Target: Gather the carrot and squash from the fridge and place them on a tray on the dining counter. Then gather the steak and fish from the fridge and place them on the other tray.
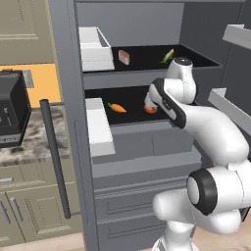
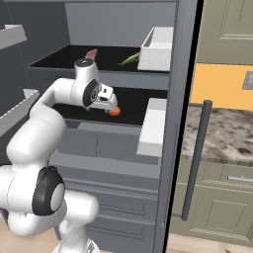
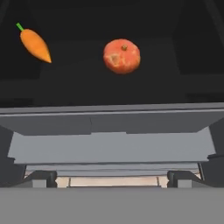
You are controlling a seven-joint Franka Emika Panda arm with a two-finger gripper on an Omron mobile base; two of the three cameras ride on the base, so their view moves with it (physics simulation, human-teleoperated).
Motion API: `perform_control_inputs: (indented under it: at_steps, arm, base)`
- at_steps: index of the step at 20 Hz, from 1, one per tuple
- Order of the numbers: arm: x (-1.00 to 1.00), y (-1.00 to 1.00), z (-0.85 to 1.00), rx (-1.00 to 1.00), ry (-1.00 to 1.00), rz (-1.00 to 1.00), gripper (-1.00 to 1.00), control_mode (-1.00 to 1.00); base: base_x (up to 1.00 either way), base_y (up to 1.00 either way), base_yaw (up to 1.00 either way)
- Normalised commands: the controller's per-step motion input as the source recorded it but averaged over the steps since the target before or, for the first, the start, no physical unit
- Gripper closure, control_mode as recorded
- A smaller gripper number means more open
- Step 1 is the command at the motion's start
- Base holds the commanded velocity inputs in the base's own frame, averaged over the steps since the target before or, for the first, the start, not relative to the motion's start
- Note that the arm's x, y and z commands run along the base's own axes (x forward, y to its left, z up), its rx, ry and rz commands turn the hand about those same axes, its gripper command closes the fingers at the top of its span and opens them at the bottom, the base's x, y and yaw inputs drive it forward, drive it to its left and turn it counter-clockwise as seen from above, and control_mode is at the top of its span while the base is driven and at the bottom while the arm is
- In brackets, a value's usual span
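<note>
Grey all over, the open fridge (image 1: 147,147) is the landmark, its shelves black inside. On its left side stands a long dark door handle (image 1: 55,159), and beyond that a marbled desk (image 1: 34,135) with a black appliance (image 1: 12,109). A white bin (image 1: 95,49) sits at the left end of the fridge's upper shelf, beside a pink steak (image 1: 124,57) and a green-yellow fish (image 1: 167,55) further right. On the fridge's lower shelf the carrot (image 3: 35,43) lies left of the round orange squash (image 3: 122,56), the two well apart. The pincer (image 3: 111,178) hangs at the fridge's lower shelf front, short of both vegetables, jaws spread wide and holding nothing.
</note>
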Motion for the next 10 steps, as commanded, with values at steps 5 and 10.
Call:
perform_control_inputs:
  at_steps: [5, 10]
  arm:
    - [0.24, -0.04, -0.23, 0.0, 0.0, 0.0, -1.0, -1.0]
    - [0.22, -0.08, -0.17, -0.02, 0.0, -0.01, -1.0, -1.0]
  base:
    - [0.0, 0.0, 0.0]
    - [0.0, 0.0, 0.0]
